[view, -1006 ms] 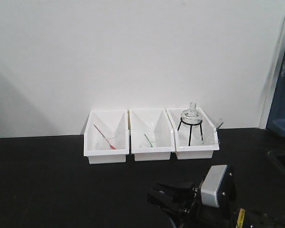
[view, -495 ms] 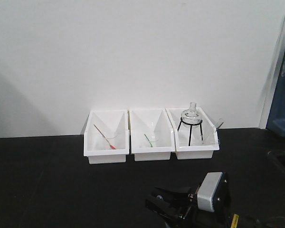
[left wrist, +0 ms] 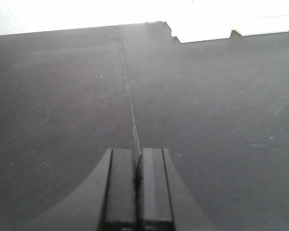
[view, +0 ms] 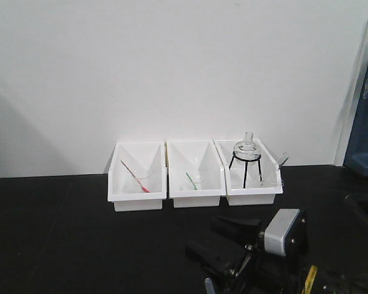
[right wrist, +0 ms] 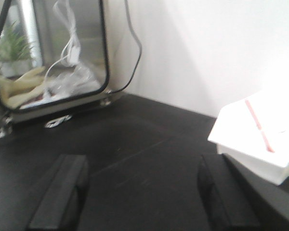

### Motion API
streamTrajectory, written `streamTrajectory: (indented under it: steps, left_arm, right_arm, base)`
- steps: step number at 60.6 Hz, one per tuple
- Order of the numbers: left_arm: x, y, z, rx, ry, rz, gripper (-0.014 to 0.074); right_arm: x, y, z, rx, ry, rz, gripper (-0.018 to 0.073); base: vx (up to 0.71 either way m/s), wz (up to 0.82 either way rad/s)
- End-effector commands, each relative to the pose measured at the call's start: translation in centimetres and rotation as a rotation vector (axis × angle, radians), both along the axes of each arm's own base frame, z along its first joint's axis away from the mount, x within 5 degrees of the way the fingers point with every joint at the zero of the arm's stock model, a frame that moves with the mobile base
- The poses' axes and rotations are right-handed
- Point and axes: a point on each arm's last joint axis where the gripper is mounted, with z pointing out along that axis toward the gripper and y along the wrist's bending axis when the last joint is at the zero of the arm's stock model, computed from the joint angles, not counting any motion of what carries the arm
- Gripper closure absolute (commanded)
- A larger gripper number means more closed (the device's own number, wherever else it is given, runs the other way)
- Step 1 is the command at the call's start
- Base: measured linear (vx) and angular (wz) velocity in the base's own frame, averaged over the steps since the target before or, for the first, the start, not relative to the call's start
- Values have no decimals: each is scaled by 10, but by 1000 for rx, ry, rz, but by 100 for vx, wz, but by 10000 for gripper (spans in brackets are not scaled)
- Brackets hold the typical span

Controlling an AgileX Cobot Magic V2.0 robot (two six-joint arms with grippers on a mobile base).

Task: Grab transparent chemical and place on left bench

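Now you can see three white plastic bins standing side by side on the long matte black bench [view: 55,233], with their backs against the plain white wall [view: 172,67]. The left white bin [view: 137,177] holds a thin red-tinted glass tube [view: 135,176] that lies slanted. The middle white bin [view: 195,174] holds a thin green-tinted glass tube [view: 191,180], also slanted. The right white bin [view: 248,173] holds a small black wire tripod stand [view: 244,166] with a round clear glass flask [view: 246,147] on top. Just beside the stand, in the same bin, the slim clear glass test tube [view: 275,169] leans against the right wall of the bin, with its upper end above the rim. No tool touches it.

In the front view, the right tool [view: 224,242] is low in front of the bins, well apart from them. In the right wrist view its two black pads [right wrist: 60,192] stand spread far from each other, with only bare bench between them, and the left bin with the red tube shows at the right edge. A glass-fronted cabinet [right wrist: 48,53] with a black frame stands on the bench at the upper left of that view.

The left tool [left wrist: 137,185] has its two black fingers pressed together, and nothing sits between them. It is above bare black bench, and the bins are far ahead at the upper right.
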Motion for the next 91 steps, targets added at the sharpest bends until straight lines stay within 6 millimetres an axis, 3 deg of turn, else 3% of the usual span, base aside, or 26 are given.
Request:
streamTrajectory:
  steps: [1,11,19,39,66,74,84,91]
  left_arm:
    - [-1,0,3,-14,-81,-1,600]
    - [-1,0,3,-14,-81,-1,600]
    - [-1,0,3,-14,-81,-1,600]
    - [-1,0,3,-14,-81,-1,600]
    - [-1,0,3,-14,-81,-1,600]
    - [-1,0,3,-14,-81,-1,600]
    - [-1,0,3,-14,-81,-1,600]
    - [-1,0,3,-14,-81,-1,600]
  right_arm:
    - [-5,-8,43,67,-55,-78,132]
    - [-31,-36,84,-49,51,-315,382]
    - [-60,-63,106,-77,155,-519,573]
    - [-98,-96,129,-127,139,-743,567]
    - [-101,-98,128,-138,144,-757,567]
    - [-115,-103,129,-111,176,-761,567]
    - [-133,-111,109,-71,78,-744,567]
    - [-157,-126,72,36,53,-824,567]
  base:
    - [0,-1]
    - [0,0]
    - [0,0]
    - [0,0]
    - [0,0]
    - [0,0]
    - [0,0]
    - [0,0]
